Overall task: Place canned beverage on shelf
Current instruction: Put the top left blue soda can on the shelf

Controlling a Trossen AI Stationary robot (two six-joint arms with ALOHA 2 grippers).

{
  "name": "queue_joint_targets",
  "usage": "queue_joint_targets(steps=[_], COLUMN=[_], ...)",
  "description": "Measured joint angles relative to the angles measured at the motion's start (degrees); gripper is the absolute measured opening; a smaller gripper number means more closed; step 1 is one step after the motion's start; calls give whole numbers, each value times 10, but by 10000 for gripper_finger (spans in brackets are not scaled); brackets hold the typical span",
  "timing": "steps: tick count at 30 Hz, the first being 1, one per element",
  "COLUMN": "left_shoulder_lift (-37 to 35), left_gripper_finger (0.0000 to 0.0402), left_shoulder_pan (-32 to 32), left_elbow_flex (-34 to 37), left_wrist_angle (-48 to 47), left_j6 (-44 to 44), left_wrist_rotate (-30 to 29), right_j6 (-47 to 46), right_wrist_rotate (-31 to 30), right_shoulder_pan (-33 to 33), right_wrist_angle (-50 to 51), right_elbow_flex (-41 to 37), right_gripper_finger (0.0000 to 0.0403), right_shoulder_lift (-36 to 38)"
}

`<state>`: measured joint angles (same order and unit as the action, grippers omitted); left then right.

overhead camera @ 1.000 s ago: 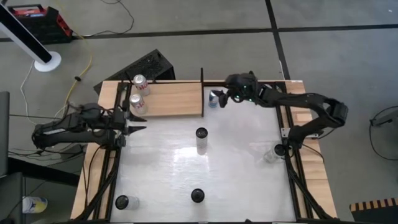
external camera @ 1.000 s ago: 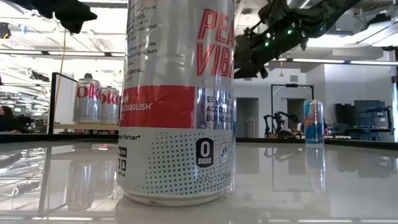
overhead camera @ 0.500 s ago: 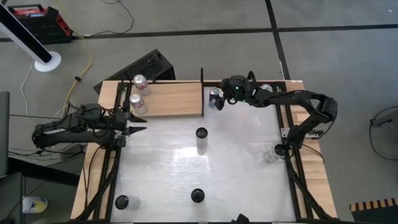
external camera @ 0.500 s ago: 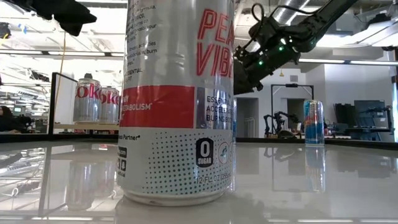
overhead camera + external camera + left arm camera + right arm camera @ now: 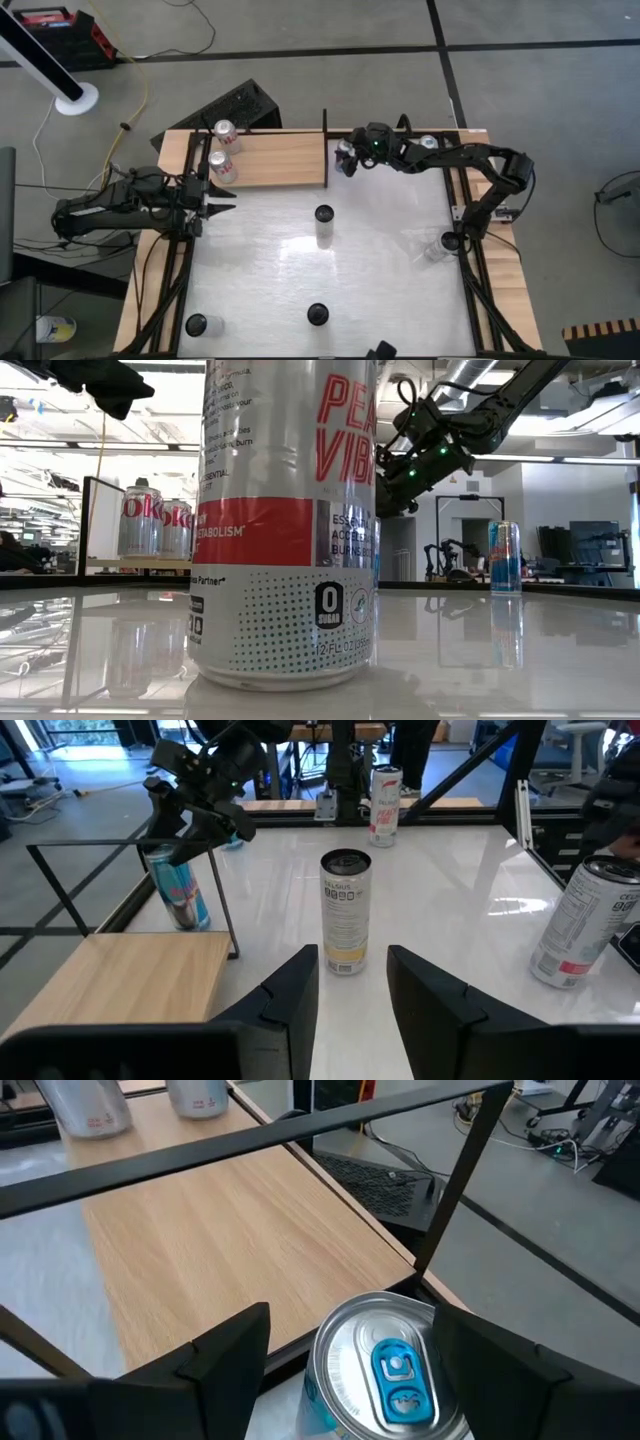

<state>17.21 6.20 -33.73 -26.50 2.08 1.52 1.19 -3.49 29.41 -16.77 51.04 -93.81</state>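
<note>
Two fingers of the right gripper (image 5: 345, 1360) stand spread either side of the blue can (image 5: 385, 1370), not yet clamped, just beside the shelf (image 5: 280, 160). Two cans (image 5: 223, 150) are shelved already. Left gripper (image 5: 352, 985) waits, spread apart, at the table's left edge.

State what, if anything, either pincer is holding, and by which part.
Nothing is held. The right pincer stands open around the blue can's top; the left pincer is open and empty.
</note>
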Motion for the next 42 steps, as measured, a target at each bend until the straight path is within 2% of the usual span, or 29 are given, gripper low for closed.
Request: queue_joint_targets(steps=[19,27,40,42], left_shoulder_lift=[0,0,0,0], left_gripper_finger=[108,108,108,108], left_shoulder_pan=[0,0,0,0], left_elbow_flex=[0,0,0,0], left_wrist_angle=[-7,-17,-17,-17], left_j6=[-5,-13,-13,-12], left_wrist_rotate=[2,9,9,9], right_j6=[39,77,39,34], right_wrist_rotate=[5,6,-8,-8], right_shoulder_pan=[-26,-27,4,1], right_wrist_angle=[24,78,55,22], right_elbow_flex=[-2,-2,-3,1], right_gripper_finger=[306,306,307,310], right_shoulder_lift=[90,81,61,49])
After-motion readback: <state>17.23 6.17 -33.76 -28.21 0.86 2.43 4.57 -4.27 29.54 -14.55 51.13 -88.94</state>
